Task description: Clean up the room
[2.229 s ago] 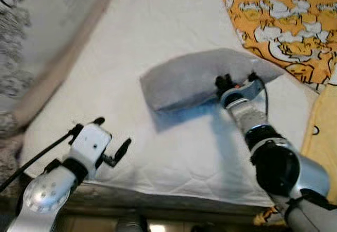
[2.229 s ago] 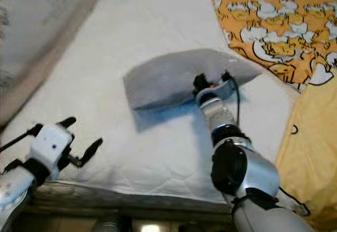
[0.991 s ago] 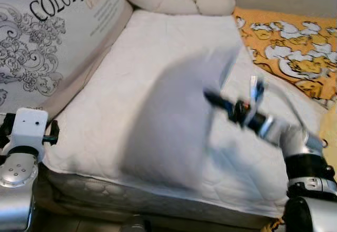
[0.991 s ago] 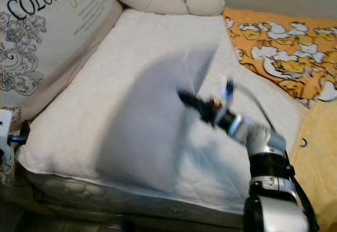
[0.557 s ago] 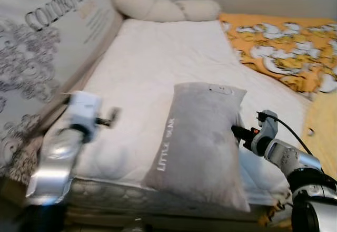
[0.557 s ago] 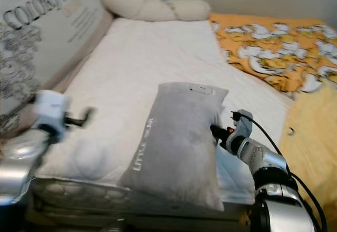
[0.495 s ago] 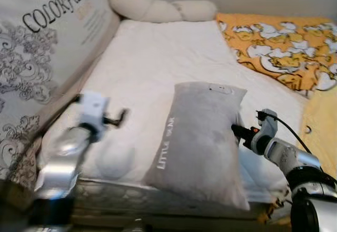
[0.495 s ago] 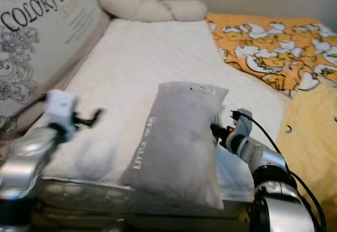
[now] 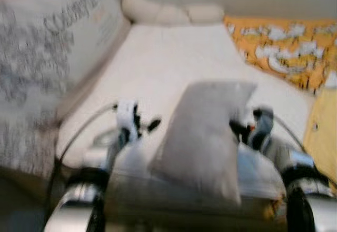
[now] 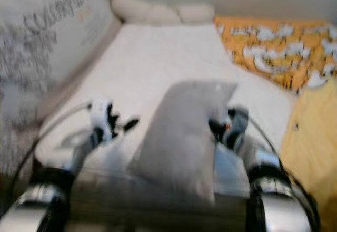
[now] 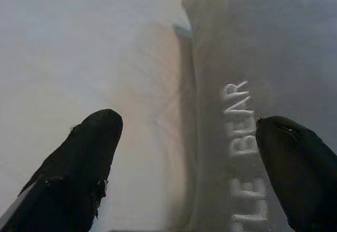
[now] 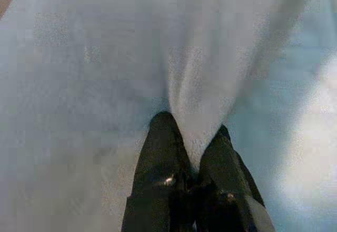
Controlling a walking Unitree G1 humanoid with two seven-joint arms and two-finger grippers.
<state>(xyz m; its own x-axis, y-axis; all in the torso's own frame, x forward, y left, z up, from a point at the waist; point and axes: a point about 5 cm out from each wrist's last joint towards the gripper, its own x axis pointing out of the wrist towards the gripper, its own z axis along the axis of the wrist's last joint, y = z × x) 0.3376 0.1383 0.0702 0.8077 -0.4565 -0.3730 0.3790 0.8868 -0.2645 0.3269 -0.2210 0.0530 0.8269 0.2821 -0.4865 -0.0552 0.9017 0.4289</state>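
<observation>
Both head views are smeared with blur, so the lettering on the big printed cushion [image 9: 47, 47] and the figures on the orange blanket [image 9: 284, 47] cannot be read. The words on the grey pillow [image 11: 253, 110] are cut off by the left wrist picture's edge, leaving only "BEAR" and part of another word. The right gripper [image 12: 192, 145] has its fingertips closed on a fold of the pillow, and their ends are visible.

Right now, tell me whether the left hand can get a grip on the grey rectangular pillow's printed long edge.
Probably yes. The left hand is open, its black fingers straddling the printed long edge of the grey rectangular pillow with nothing between. The right hand already pinches the pillow's far side above the white mattress.
</observation>
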